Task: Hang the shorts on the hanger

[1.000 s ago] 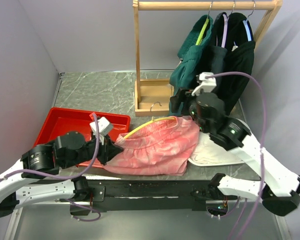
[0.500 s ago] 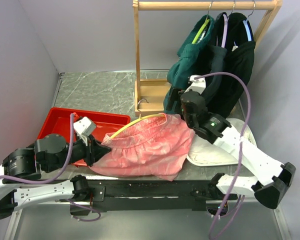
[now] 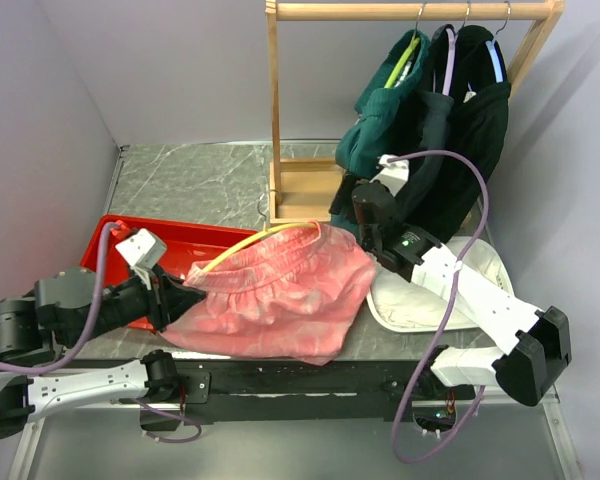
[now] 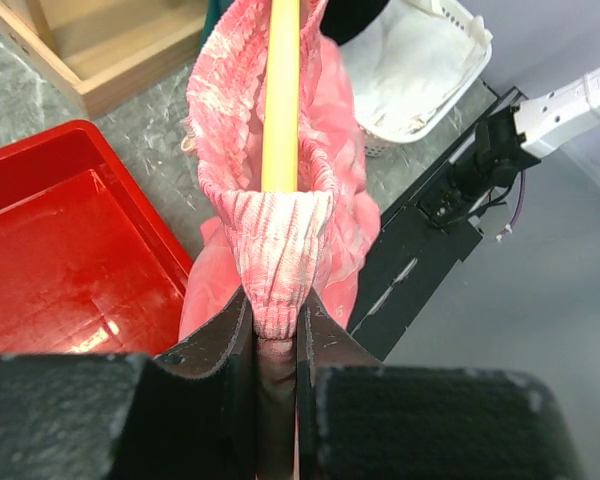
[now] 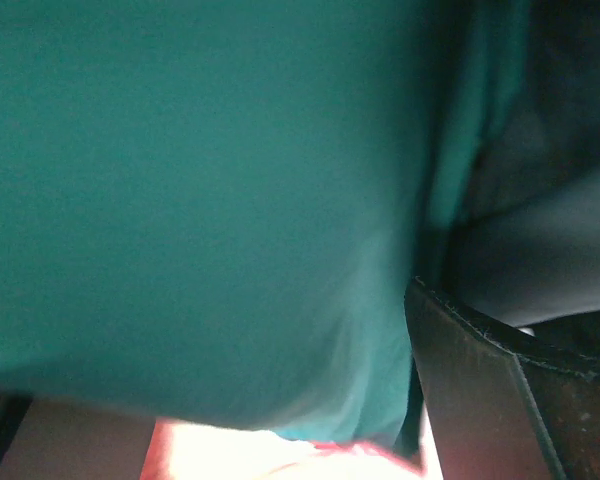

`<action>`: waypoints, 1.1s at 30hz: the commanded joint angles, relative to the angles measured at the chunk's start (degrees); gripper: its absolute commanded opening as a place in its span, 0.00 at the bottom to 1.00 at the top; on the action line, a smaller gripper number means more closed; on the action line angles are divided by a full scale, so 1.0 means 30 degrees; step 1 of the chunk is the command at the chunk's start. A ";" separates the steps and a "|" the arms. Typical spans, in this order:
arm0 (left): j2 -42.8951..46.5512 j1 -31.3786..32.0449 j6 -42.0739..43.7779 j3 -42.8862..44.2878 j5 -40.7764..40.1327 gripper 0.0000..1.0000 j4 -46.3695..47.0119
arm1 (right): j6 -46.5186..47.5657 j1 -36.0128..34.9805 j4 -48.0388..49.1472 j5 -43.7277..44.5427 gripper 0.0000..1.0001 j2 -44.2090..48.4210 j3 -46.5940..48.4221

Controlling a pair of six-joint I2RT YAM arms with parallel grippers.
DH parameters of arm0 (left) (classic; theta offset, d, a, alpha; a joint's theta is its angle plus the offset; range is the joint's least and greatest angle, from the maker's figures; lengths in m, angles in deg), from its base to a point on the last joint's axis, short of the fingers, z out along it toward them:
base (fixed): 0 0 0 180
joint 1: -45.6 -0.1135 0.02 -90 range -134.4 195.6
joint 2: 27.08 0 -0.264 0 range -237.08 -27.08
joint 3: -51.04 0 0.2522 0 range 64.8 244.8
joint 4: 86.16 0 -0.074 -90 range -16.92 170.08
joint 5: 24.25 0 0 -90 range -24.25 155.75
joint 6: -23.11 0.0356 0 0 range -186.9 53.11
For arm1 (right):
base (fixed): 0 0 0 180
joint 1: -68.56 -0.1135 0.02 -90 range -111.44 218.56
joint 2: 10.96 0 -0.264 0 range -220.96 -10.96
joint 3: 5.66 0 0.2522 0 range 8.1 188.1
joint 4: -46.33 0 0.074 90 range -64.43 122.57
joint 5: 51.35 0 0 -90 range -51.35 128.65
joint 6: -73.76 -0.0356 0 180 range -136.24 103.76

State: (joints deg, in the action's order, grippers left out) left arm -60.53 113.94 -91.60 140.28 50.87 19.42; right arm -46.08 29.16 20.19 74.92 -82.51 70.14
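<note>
The salmon-pink shorts (image 3: 280, 290) hang from my left gripper above the table, with the yellow hanger (image 3: 242, 244) threaded inside the waistband. In the left wrist view the hanger's bar (image 4: 282, 90) runs straight away inside the gathered waistband (image 4: 278, 240). My left gripper (image 4: 275, 320) is shut on the waistband's left end, also seen from above (image 3: 187, 297). My right gripper (image 3: 353, 228) is at the shorts' right end, pressed against the hanging green garment. In its wrist view green cloth fills most of the frame; both fingers and a strip of pink show.
A red tray (image 3: 110, 240) sits at the left, under my left arm. A white cloth (image 3: 430, 290) lies at the right. A wooden rack (image 3: 305, 190) behind holds dark green and black garments (image 3: 430, 110) that hang against my right wrist.
Both arms have moved left, and the shorts with the hanger have moved left with them. The left arm has drawn back toward the near left corner.
</note>
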 commanded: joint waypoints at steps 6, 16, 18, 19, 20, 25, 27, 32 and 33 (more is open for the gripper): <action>0.0194 0.0073 0.0209 0.1704 -0.1837 0.01 0.0972 | -0.1243 0.1764 0.0963 0.1504 0.96 0.2548 -0.2308; -0.0333 0.0073 0.1204 0.1412 -0.4883 0.01 0.4602 | -0.1155 0.2643 0.0700 0.0684 0.96 0.3166 -0.2604; -0.0684 0.0073 0.1760 0.1149 -0.5235 0.01 0.6380 | -0.1184 0.2702 0.0758 0.0479 0.96 0.3225 -0.2662; -0.0888 0.0073 0.1994 0.0858 -0.5353 0.01 0.6944 | -0.1184 0.2732 0.0758 0.0391 0.96 0.3254 -0.2692; -0.1006 0.0073 0.2431 0.0710 -0.5471 0.01 0.7559 | -0.1184 0.2732 0.0758 0.0332 0.96 0.3312 -0.2750; -0.1825 0.0073 0.3723 -0.0227 -0.6144 0.01 1.1829 | -0.1155 0.2820 0.0787 -0.0020 0.97 0.3371 -0.2780; -0.2061 0.0073 0.4367 -0.0404 -0.6437 0.01 1.3124 | -0.1184 0.2791 0.0729 -0.0050 0.97 0.3371 -0.2751; -0.2647 0.0073 0.6560 -0.1488 -0.8309 0.01 1.8333 | -0.1038 0.2849 0.0670 -0.0196 0.97 0.3459 -0.2605; -0.2880 0.0073 0.6827 -0.1489 -0.8575 0.01 1.8752 | -0.1009 0.2849 0.0583 -0.0225 0.97 0.3488 -0.2604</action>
State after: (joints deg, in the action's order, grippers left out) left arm -68.64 113.94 -78.03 135.78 30.94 53.93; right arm -48.81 37.11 20.95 73.94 -73.39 61.73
